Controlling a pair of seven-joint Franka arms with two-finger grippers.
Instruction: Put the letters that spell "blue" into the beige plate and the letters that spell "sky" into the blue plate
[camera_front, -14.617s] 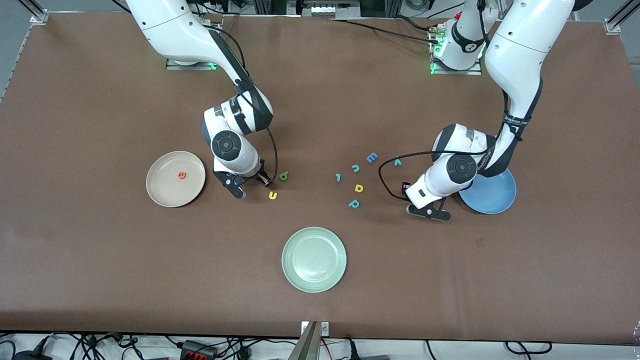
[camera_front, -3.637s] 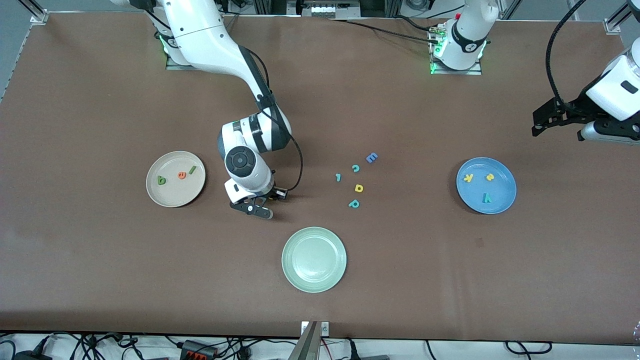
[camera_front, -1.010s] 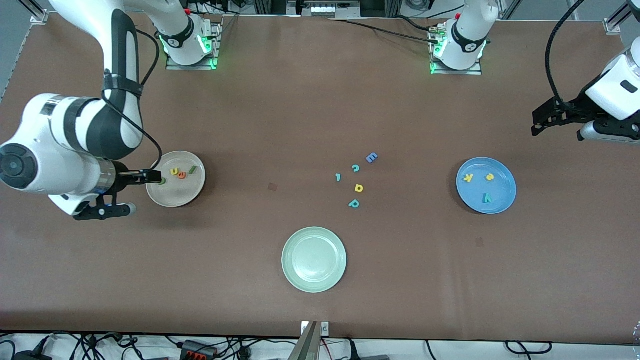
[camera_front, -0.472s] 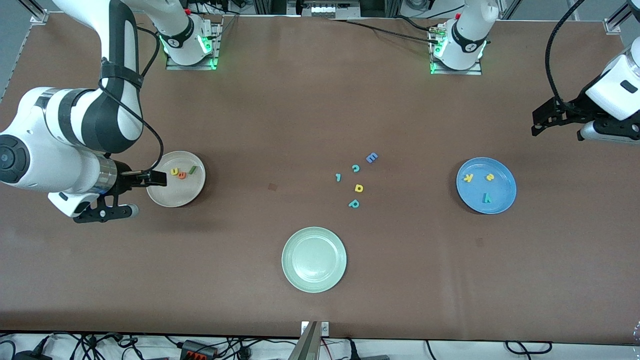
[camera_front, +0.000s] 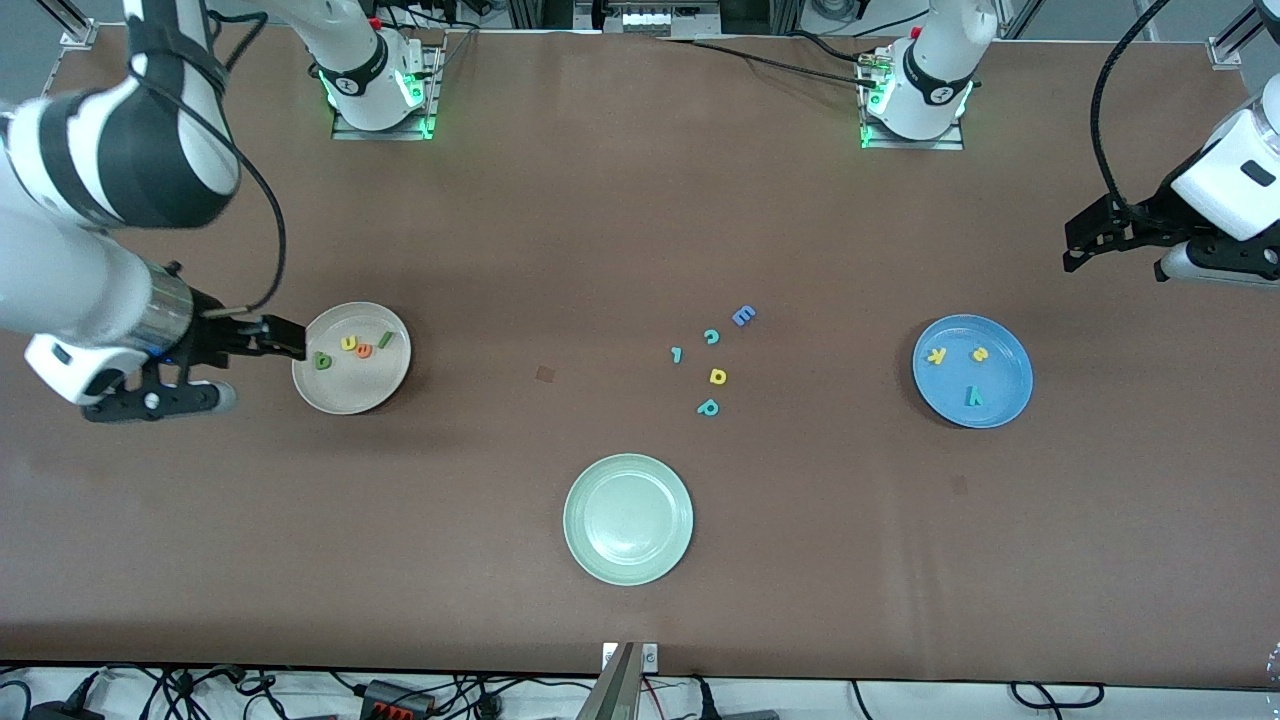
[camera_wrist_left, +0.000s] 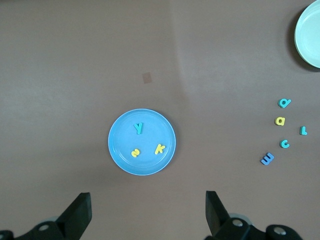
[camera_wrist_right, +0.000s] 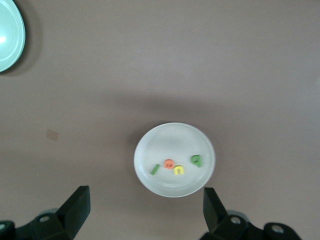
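While its black fingers stand spread and empty, the right gripper (camera_front: 215, 365) hangs in the air at the right arm's end of the bench, just beside the rim of the beige plate (camera_front: 345, 395). That round, smooth, shallow plate lies flat and holds all four small foam letters of "blue": the green b (camera_front: 322, 360), the yellow u (camera_front: 349, 343), the orange e (camera_front: 364, 350) and the thin dark-green l (camera_front: 384, 340), the u and e touching. The left gripper (camera_front: 1120, 245), also spread and empty, waits high up by the bench edge at the left arm's end. Below it the glossy blue plate (camera_front: 1010, 395) holds the yellow k (camera_front: 937, 355), the yellow s (camera_front: 980, 353) and the teal y (camera_front: 973, 396), well apart from one another. Near the bench's middle lie loose letters: a blue E (camera_front: 743, 316), teal c (camera_front: 711, 337), small teal piece (camera_front: 677, 354), yellow looped letter (camera_front: 717, 376) and teal p (camera_front: 708, 407). A pale green plate (camera_front: 628, 519) sits empty toward the camera's edge
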